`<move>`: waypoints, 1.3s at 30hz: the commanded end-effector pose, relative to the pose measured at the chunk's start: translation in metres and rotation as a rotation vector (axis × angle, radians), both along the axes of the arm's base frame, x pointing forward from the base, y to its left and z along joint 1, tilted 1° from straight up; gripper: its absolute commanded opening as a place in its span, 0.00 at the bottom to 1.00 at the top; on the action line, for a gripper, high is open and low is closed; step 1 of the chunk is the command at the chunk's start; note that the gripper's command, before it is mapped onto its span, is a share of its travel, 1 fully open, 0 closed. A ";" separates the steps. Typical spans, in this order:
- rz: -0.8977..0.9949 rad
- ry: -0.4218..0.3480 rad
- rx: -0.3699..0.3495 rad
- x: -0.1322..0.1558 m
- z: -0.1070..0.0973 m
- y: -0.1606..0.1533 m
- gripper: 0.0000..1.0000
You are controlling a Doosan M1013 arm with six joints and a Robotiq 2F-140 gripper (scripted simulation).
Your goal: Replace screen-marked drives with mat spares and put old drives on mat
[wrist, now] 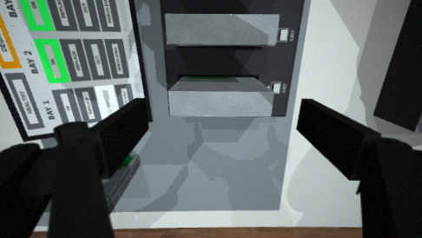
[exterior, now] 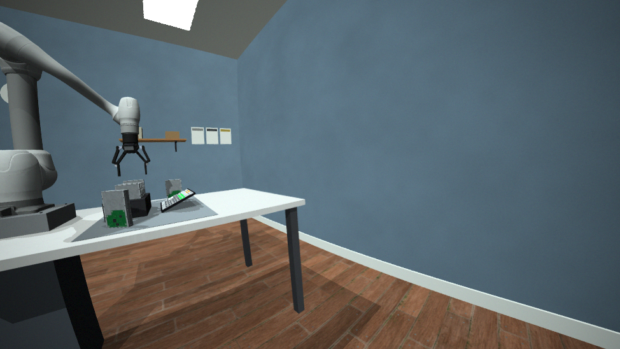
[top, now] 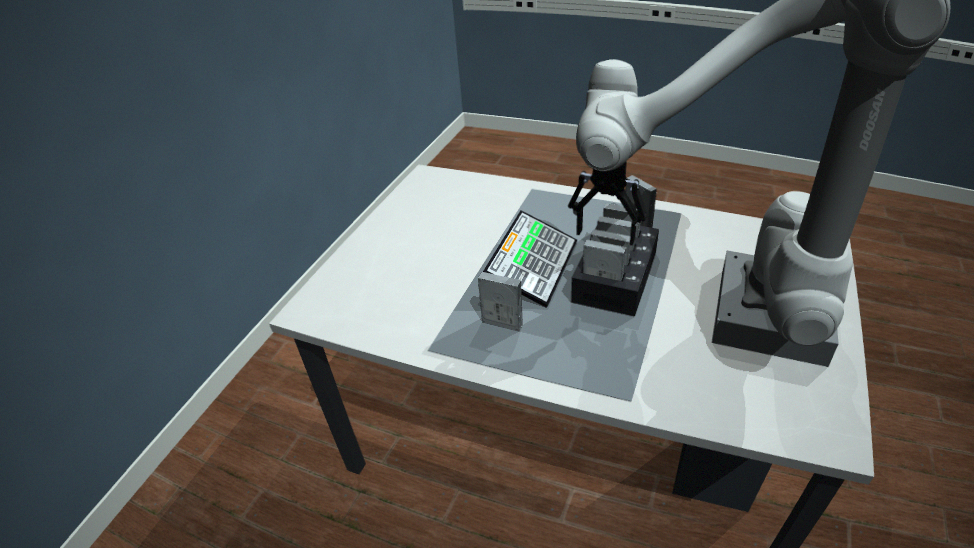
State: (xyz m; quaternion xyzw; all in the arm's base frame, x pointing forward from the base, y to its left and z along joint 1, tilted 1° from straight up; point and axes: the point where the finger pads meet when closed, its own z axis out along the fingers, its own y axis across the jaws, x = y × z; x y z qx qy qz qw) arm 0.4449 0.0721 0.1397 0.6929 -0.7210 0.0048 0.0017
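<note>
Beyond my work, I see a wooden shelf (exterior: 156, 140) near three papers (exterior: 212, 135) on the blue wall (exterior: 412, 130).

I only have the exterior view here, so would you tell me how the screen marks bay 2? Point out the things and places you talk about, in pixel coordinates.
Observer: In the wrist view, the screen (top: 548, 253) (exterior: 176, 200) (wrist: 135, 65) has bay 2's OK cell (top: 520, 256) (wrist: 52, 61) lit green.
Operator: Thank you, and is bay 1's OK cell green as well?
Observer: No, bay 1's green is absent; its third cell (top: 530, 281) (wrist: 105, 100) is lit white instead.
Operator: Does the dock have any buttons on top?
Observer: Yes, the top view shows four small white buttons (top: 638, 262) (wrist: 276, 88) in a row along one side of the dock (top: 602, 294) (exterior: 140, 206) (wrist: 217, 61).
</note>
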 end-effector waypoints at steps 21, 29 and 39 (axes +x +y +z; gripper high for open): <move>0.000 -0.001 0.001 0.000 -0.004 0.000 0.89; 0.000 -0.001 0.001 0.000 -0.004 0.000 0.89; 0.000 -0.001 0.001 0.000 -0.004 0.000 0.89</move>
